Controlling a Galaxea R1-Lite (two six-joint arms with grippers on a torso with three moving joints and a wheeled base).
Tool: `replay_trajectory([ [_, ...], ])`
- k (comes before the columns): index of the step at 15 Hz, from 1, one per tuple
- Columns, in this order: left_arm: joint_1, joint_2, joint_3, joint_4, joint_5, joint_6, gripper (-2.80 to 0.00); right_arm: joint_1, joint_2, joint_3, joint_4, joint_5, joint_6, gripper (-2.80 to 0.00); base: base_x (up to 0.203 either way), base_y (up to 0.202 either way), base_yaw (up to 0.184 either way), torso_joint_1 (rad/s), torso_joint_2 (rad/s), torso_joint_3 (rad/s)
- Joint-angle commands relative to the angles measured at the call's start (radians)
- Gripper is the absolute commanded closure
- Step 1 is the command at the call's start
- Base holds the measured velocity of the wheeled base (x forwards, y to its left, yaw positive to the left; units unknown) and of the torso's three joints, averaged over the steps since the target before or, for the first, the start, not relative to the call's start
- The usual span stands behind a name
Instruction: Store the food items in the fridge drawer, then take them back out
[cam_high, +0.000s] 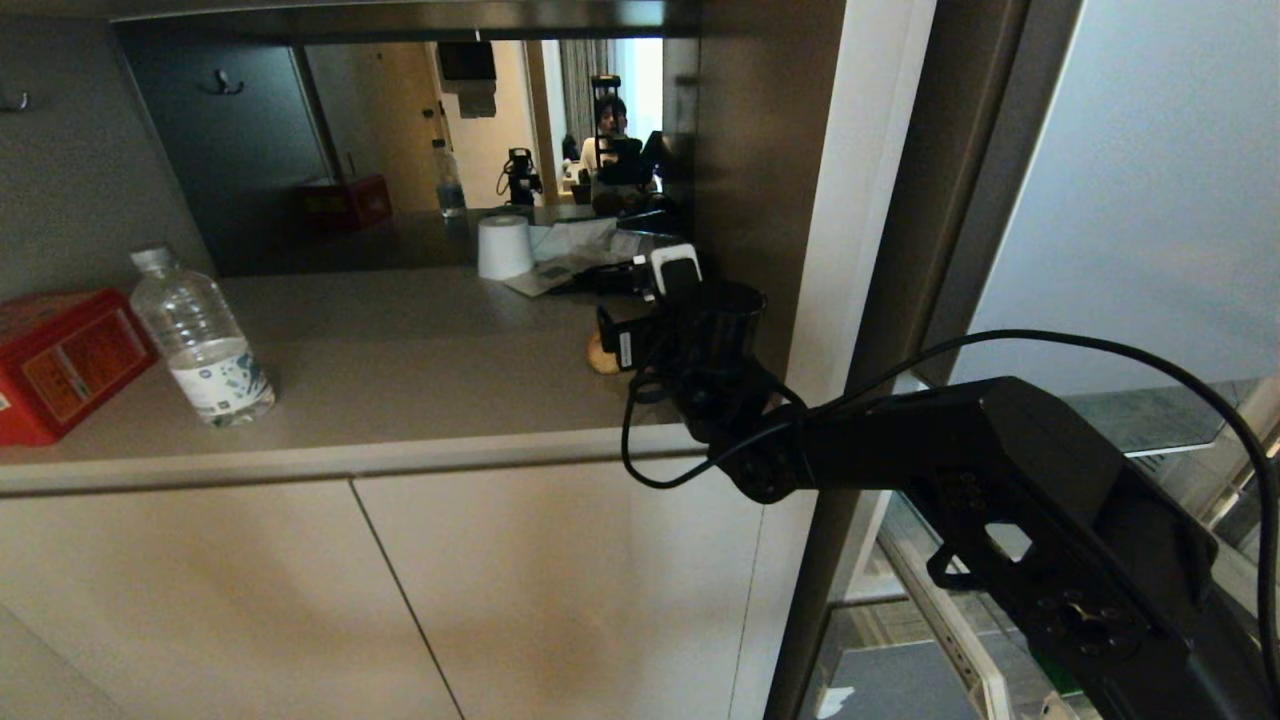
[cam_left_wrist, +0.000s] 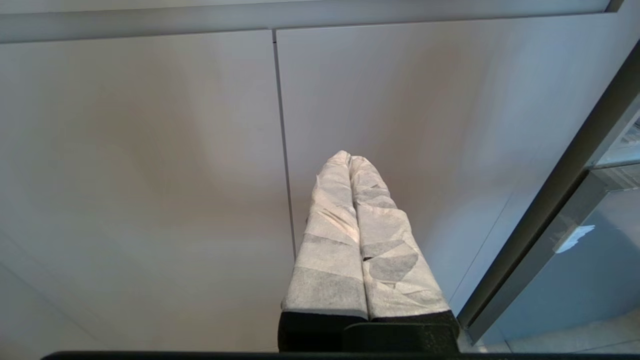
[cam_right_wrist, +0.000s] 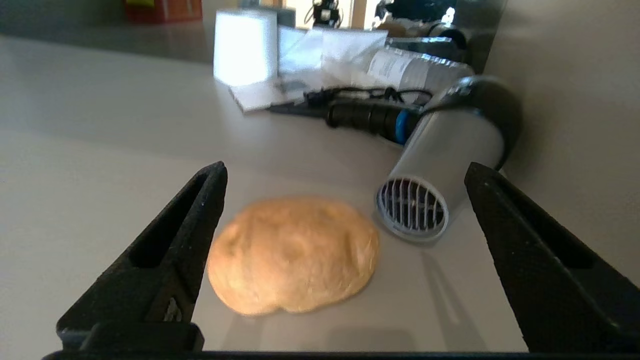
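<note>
A lumpy tan-yellow potato (cam_right_wrist: 292, 255) lies on the beige counter (cam_high: 400, 380) near its right end, by the side wall. In the head view only a sliver of the potato (cam_high: 600, 358) shows past my right gripper (cam_high: 625, 345). My right gripper (cam_right_wrist: 345, 170) hovers low just in front of the potato, open wide, with nothing between its black fingers (cam_right_wrist: 185, 225). The left gripper (cam_left_wrist: 349, 159) hangs parked before the cabinet doors, its two white-wrapped fingers (cam_left_wrist: 330, 240) pressed together and empty. I cannot make out the fridge drawer; my right arm covers much of the fridge opening.
A grey hair dryer (cam_right_wrist: 445, 165) lies right beside the potato, its cord and papers behind. A white roll (cam_high: 503, 246), a water bottle (cam_high: 205, 340) and a red tin box (cam_high: 60, 360) stand on the counter. A mirror backs it; beige cabinet doors (cam_high: 400, 600) below.
</note>
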Motion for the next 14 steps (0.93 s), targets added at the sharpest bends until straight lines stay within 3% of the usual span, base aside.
replay_trajectory([
  [1, 0.0, 0.002, 0.0, 0.0, 0.0, -0.001, 0.0, -0.007, 0.008, 0.0, -0.003, 0.012, -0.004, -2.8, 0.0, 0.0, 0.0, 0.0, 0.0, 0.0],
  [9, 0.0, 0.002, 0.0, 0.0, 0.0, -0.001, 0.0, -0.013, 0.029, 0.0, 0.035, 0.127, -0.006, -2.8, 0.0, 0.0, 0.0, 0.0, 0.0, 0.0],
  [14, -0.001, 0.002, 0.0, 0.0, 0.0, -0.001, 0.0, -0.013, 0.042, -0.001, 0.06, 0.156, -0.006, -2.8, 0.0, 0.0, 0.0, 0.0, 0.0, 0.0],
])
